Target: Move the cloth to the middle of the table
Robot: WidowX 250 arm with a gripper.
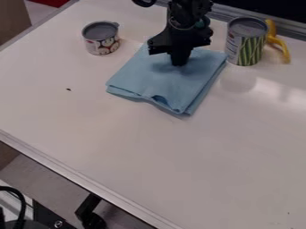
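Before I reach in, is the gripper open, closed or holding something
Gripper: down at the blue cloth; whether open, closed or gripping can't be told.

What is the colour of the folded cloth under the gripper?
The cloth is light blue, seen best in the camera view.

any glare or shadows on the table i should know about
In the camera view, a bright streak of glare runs over the table at the right, near the taller can, whose blurry reflection shows on the surface just in front of it; a soft shadow falls on the blue cloth around the gripper.
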